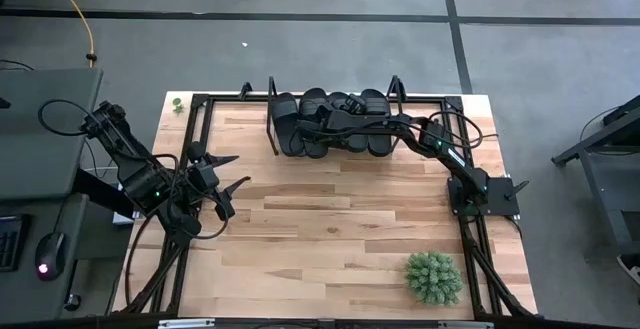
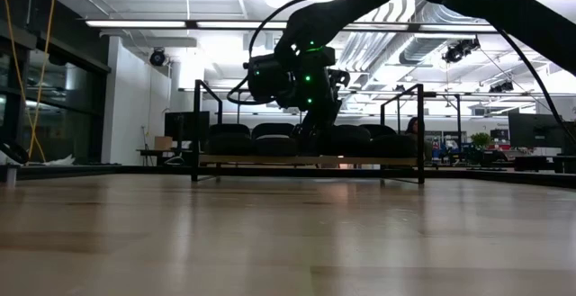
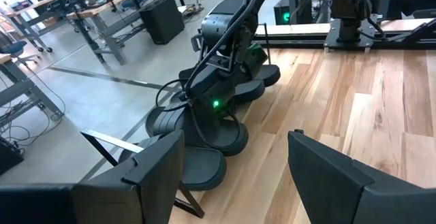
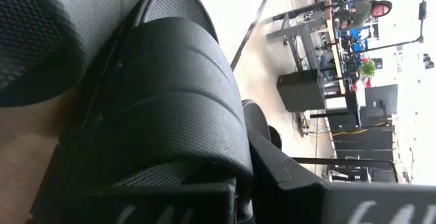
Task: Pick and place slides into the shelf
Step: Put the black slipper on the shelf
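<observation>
On the shelf, four slides lie parallel, right jaws clenched, left released.

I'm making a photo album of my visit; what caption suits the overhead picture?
Right gripper reaches among four black slides on the shelf; left gripper waits open.

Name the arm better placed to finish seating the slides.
Probably right: its gripper is shut at a slide on the shelf, while the left gripper hangs open, away from the shelf.
</observation>
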